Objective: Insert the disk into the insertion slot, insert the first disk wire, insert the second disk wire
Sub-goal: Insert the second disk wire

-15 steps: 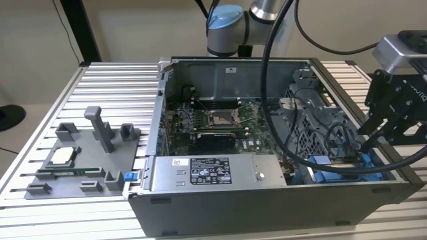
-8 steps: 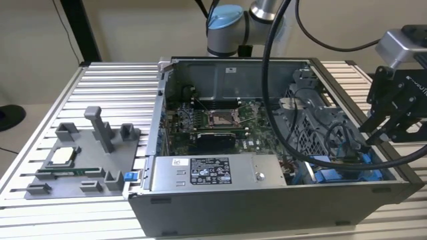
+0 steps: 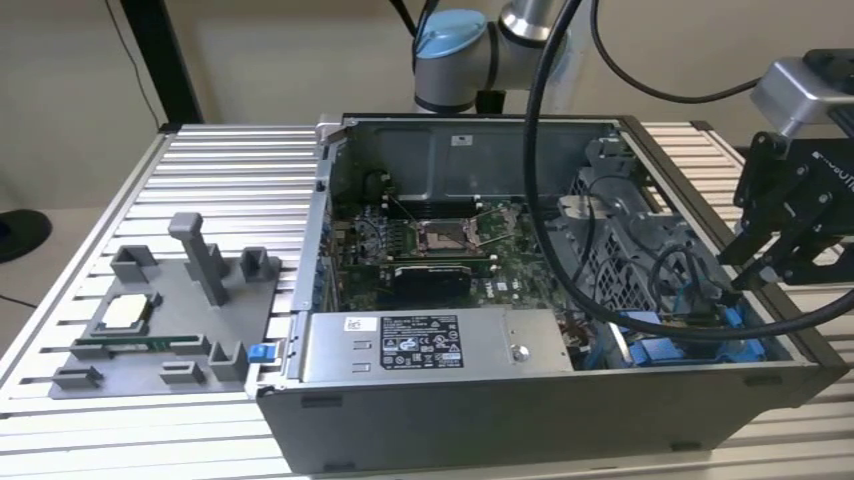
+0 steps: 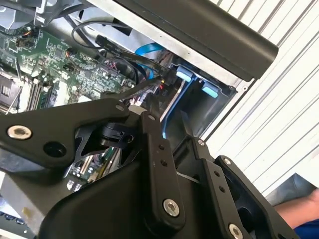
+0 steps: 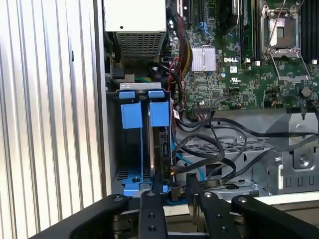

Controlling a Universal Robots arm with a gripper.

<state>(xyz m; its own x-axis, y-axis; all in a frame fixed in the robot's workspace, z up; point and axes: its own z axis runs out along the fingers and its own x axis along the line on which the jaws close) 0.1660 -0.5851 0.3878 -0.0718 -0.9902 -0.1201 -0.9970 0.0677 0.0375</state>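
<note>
On the exterior view's left, we see a ribbed metal table (image 3: 214, 160) carrying a grey moulded tray (image 3: 160, 330). Beside it stands the open grey steel case (image 3: 534, 420). Inside it are a labelled boxy power supply (image 3: 427, 345) and a green circuit board (image 3: 441, 240). Toward the right, the slot (image 5: 133, 115) has blue plastic fittings, and the disk (image 5: 162, 144) stands on edge in it, with a gap between it and the case wall. Black and blue wires (image 4: 149, 49) crowd the room around it. The black gripper (image 5: 180, 196) hangs over the disk's end with its fingers (image 5: 152, 211) a little apart. We see nothing clamped between them.
</note>
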